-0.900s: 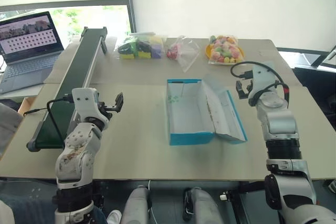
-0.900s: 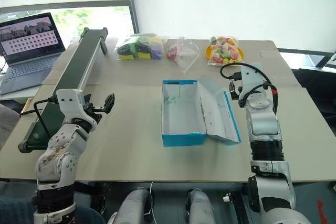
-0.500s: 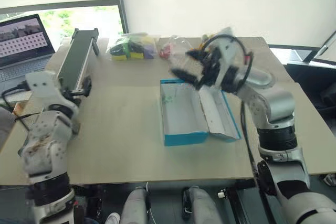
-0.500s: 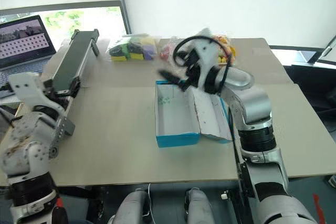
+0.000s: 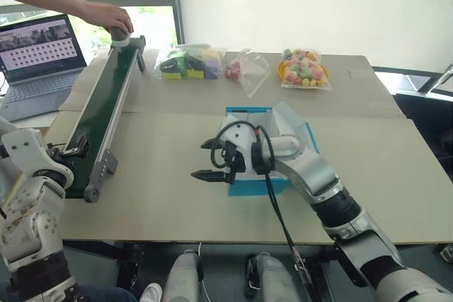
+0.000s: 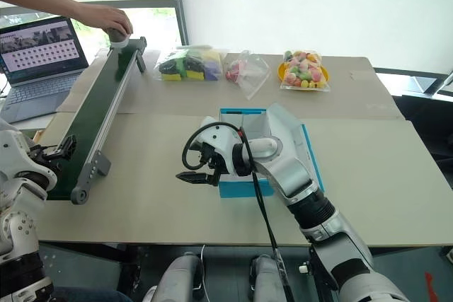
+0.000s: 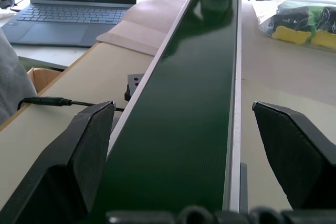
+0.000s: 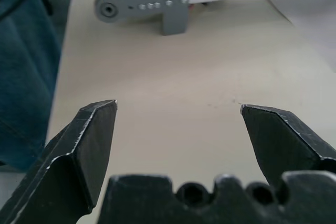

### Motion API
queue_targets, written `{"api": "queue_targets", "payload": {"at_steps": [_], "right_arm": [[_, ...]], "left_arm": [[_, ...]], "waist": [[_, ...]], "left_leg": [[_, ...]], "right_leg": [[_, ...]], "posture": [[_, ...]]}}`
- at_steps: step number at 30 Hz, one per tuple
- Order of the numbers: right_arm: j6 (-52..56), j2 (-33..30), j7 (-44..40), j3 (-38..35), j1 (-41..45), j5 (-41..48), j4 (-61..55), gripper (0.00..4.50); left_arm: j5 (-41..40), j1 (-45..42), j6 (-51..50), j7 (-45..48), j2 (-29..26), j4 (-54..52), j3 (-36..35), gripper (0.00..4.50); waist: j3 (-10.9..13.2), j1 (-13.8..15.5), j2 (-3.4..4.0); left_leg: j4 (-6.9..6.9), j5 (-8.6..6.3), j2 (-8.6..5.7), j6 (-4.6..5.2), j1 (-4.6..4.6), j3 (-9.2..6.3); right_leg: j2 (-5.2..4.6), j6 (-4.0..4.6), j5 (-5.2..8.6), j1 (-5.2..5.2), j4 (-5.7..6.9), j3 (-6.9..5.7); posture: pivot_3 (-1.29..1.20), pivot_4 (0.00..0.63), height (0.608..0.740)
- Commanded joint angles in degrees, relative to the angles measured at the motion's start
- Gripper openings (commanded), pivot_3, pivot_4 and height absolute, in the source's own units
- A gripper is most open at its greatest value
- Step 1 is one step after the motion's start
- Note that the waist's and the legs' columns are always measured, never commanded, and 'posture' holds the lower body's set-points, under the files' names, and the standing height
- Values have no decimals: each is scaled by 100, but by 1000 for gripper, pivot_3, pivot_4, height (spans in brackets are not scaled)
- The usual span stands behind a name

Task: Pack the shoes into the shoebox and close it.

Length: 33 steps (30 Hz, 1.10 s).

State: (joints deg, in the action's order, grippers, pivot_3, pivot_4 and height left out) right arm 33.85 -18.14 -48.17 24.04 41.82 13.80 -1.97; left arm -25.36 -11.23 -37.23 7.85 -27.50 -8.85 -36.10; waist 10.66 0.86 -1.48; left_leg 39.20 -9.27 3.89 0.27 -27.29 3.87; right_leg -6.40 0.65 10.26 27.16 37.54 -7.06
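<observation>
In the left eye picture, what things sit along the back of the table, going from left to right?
Laptop → person's hand at the conveyor belt's far end → bag of black, yellow and purple items → small clear bag with red pieces → bag of colourful pieces.

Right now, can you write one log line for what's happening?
shoebox: open, no shoes inside | left gripper: open, at conveyor belt | right gripper: open, over table | person's hand: at belt's far end

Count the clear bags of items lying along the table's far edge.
3: a bag of green, yellow and purple items on the left, a small bag with red items in the middle, and a bag of pastel-coloured pieces on the right.
</observation>
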Motion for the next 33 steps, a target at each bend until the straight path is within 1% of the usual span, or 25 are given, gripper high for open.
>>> {"api": "queue_targets", "payload": {"at_steps": [1, 7, 11, 19, 33], "right_arm": [[-154, 153, 169, -222, 25, -60, 12, 4461], [100, 263, 213, -369, -97, 53, -34, 4461], [275, 314, 304, -465, -172, 116, -168, 4461], [574, 659, 739, -696, -395, 234, -349, 4461], [575, 727, 843, -624, -492, 152, -350, 4461]], "left_arm": [[17, -86, 122, 153, -239, 88, 43, 4500], [202, -38, -3, 369, -548, 378, 377, 4500], [255, -83, 32, 423, -618, 488, 507, 4500], [350, -241, 17, 414, -620, 612, 639, 4500], [432, -320, -21, 371, -589, 697, 660, 4500]], "waist": [[0, -15, 0], [0, -15, 0], [0, -13, 0], [0, -15, 0], [1, -15, 1]], "left_leg": [[0, 0, 1, 0, 0, 0], [0, 0, 4, -1, 3, 0], [0, -1, 4, -3, 2, 0], [-2, -1, 5, -3, 2, 0], [-3, -2, 5, -3, 1, 1]], "right_leg": [[1, 0, 0, 0, 1, 1], [3, 0, 0, 1, 5, 0], [1, 1, 1, 3, 3, 0], [1, 1, 0, 5, 3, -1], [-1, 1, 1, 6, 1, 0]], "posture": [[0, 150, 681], [0, 150, 681], [0, 150, 681], [0, 150, 681], [0, 150, 681]]}}
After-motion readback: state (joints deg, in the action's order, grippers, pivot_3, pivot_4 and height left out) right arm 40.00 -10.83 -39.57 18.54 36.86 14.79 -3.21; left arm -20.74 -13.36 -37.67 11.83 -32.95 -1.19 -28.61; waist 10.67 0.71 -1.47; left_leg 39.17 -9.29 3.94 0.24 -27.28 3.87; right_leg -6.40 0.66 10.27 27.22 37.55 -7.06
